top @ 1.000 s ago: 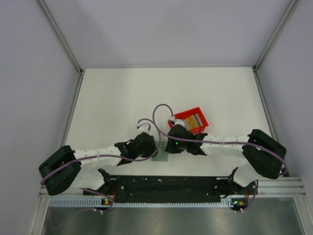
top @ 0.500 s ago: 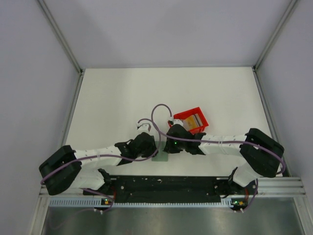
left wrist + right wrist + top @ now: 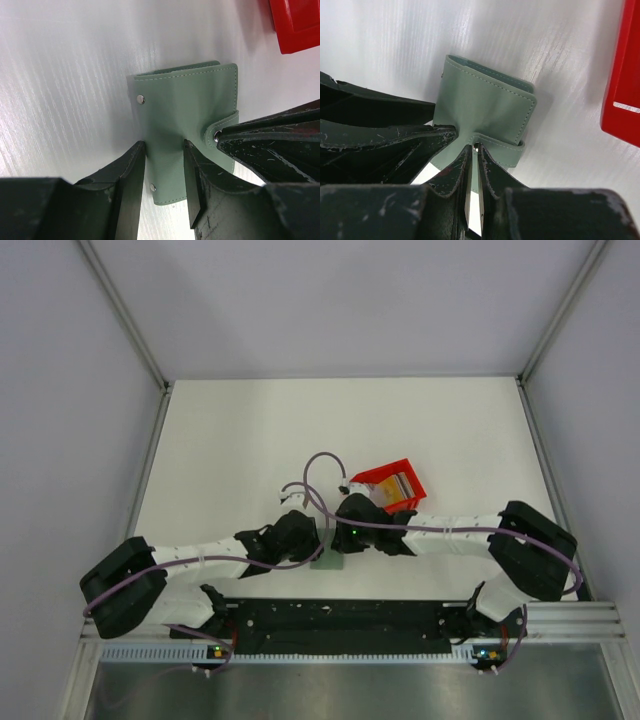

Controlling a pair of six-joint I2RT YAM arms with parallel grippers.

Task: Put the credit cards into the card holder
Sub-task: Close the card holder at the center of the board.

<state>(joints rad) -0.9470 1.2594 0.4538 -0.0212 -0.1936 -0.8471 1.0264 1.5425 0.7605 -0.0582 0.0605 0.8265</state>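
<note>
- Carrying everything, the white table (image 3: 230, 440) has both arms meeting at its near middle.
- Left arm (image 3: 190, 565): the left fingers (image 3: 131, 165) stand a moderate gap apart. Their tips are down on the near part of the card holder, and its cover shows between them.
- Right arm (image 3: 460, 535): the right fingers (image 3: 462, 165) are almost together, with only a thin slit between them, and their tips are at the closing strap's metal snap.
- Red bin (image 3: 380, 472): it stands just beyond the card holder, to the right, not touching it.
- Card holder (image 3: 185, 110): grey-green and folded, it lies flat on the table under both pairs of fingers.
- Credit cards (image 3: 398, 485): they are inside the red bin. Tan and whitish colours show, but the cards are too small to count.
</note>
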